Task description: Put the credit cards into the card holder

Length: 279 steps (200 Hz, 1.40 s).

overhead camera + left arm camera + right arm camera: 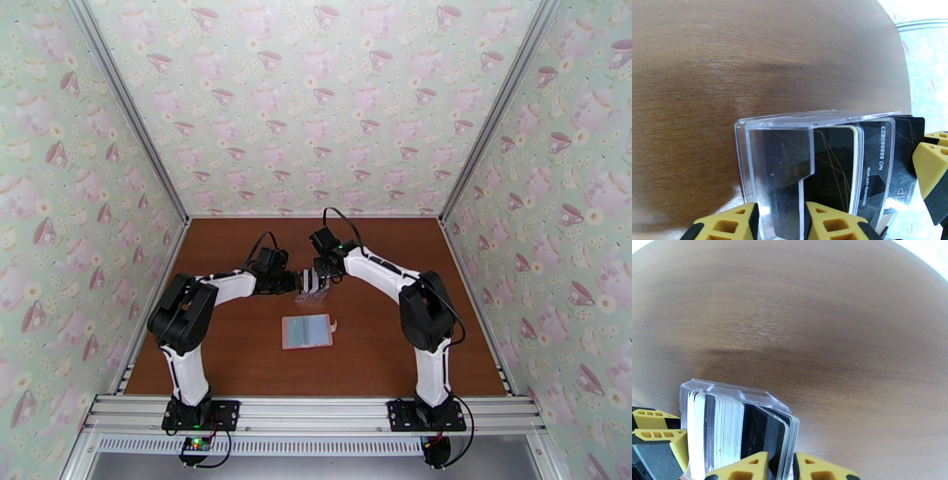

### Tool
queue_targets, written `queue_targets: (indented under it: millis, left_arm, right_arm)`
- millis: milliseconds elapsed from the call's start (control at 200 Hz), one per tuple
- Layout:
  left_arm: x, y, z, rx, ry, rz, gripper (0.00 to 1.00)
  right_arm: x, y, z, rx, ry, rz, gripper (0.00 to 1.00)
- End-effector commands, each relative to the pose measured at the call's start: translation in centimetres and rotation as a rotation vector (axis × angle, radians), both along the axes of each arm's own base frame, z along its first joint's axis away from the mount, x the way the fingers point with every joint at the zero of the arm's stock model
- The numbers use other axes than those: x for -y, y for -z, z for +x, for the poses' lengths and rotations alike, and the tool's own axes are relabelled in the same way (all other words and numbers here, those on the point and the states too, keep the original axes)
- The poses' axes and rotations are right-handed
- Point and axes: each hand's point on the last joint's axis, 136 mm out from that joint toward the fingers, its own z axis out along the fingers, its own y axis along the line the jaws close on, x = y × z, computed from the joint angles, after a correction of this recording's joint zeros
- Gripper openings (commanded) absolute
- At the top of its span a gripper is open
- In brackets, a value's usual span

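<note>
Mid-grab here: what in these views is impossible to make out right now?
- Top view: clear rack is tiny and half covered by the left claw and right claw; card count unreadable.
- Right wrist view: the right claw's fingers straddle a black card, but the frame's bottom edge cuts off the contact.
- Top view: card holder pockets are too small to tell whether cards are inside.

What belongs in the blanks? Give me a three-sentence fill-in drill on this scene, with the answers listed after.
1. The card holder lies ___ on the table, pale pockets facing up.
2. The credit cards stand on edge in a ___ plastic rack.
3. The right gripper straddles a ___ card at the rack's end.

Missing words: open; clear; black.
</note>
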Motion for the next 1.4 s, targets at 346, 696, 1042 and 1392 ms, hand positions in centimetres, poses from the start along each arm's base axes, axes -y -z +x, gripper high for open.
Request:
queue_targets:
  millis: [346, 696, 1042, 1392]
  left_arm:
    - [-0.6, 1.3, -0.3, -0.048, -0.01, 0.026, 0.37]
    - [-0.7, 1.5, -0.3, -0.053, -0.012, 0.027, 0.37]
    - [-0.7, 1.5, -0.3, -0.052, -0.013, 0.027, 0.37]
    - [-0.8, 1.3, -0.3, -0.049, -0.014, 0.026, 0.37]
  right_arm:
    - [0.0, -0.9, 0.0, -0.002, -0.006, -0.012, 0.12]
    - [-0.8, -1.6, 0.1, -0.002, -0.017, 0.031, 0.04]
    - [-2.7, -1.9, -0.6, -0.03, -0.036, 0.121, 0.0]
    - [-2.7, 0.3, -0.9, -0.075, -0.042, 0.079, 0.0]
